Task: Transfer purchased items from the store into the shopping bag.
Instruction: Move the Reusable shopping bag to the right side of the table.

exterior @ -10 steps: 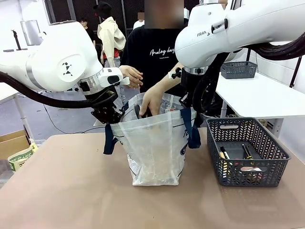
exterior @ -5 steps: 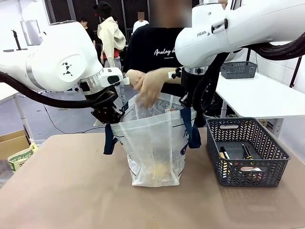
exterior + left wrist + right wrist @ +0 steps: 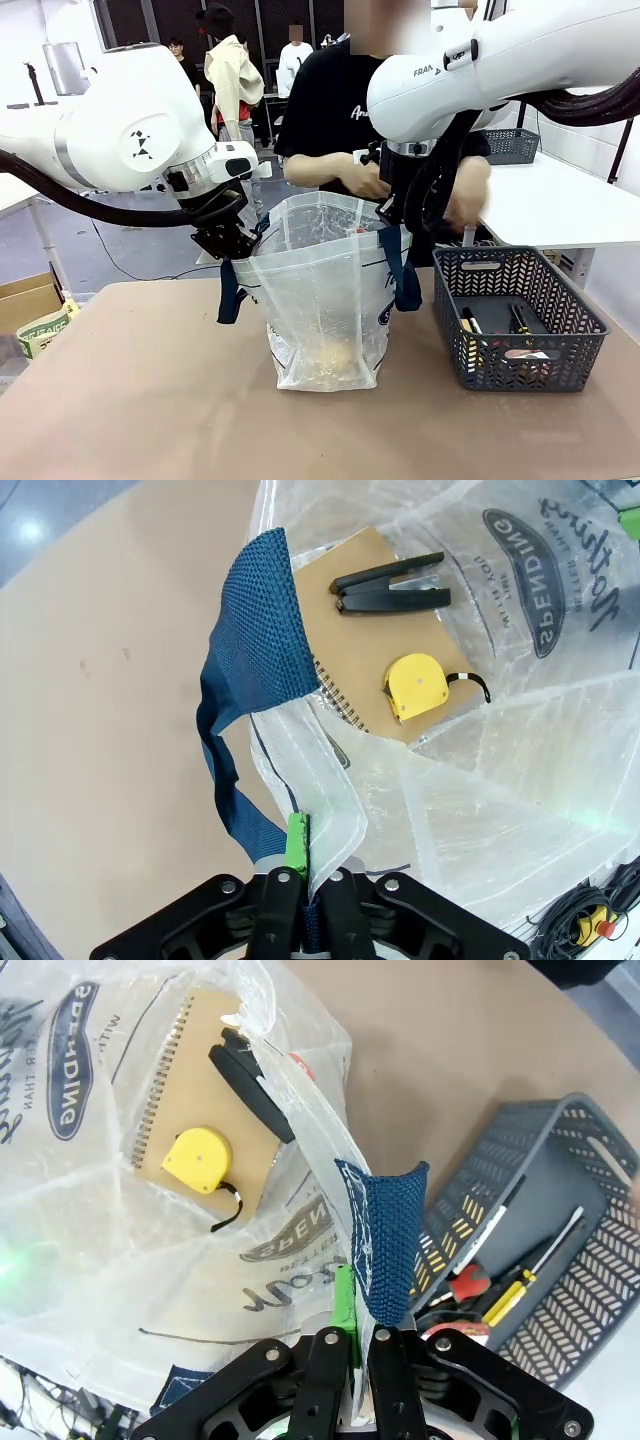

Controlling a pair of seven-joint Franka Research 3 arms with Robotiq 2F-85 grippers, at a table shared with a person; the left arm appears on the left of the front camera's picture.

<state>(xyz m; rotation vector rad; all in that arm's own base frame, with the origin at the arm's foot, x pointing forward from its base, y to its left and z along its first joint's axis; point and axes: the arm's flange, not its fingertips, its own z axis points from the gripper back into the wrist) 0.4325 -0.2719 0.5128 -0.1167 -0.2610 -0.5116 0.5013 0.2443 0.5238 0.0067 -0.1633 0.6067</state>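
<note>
1. Front view: the left end effector point(image 3: 232, 245) and the right end effector point(image 3: 395, 215) each pinch the rim of the shopping bag point(image 3: 325, 300), which stands open at mid-desk point(image 3: 150, 400). The basket point(image 3: 500, 270) stands just right of it, and bare desk lies to the left.
2. Left wrist view: the pads are shut on the rim beside a navy strap point(image 3: 262, 630).
3. Right wrist view: inside the bag, a yellow tape measure point(image 3: 197, 1160) lies on a notebook point(image 3: 190, 1070).

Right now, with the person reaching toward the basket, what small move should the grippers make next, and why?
Probably none beyond holding steady: the left gripper and right gripper each pinch the shopping bag at its rim, spreading its mouth, and the person's hand is over the basket, likely fetching another item.
</note>
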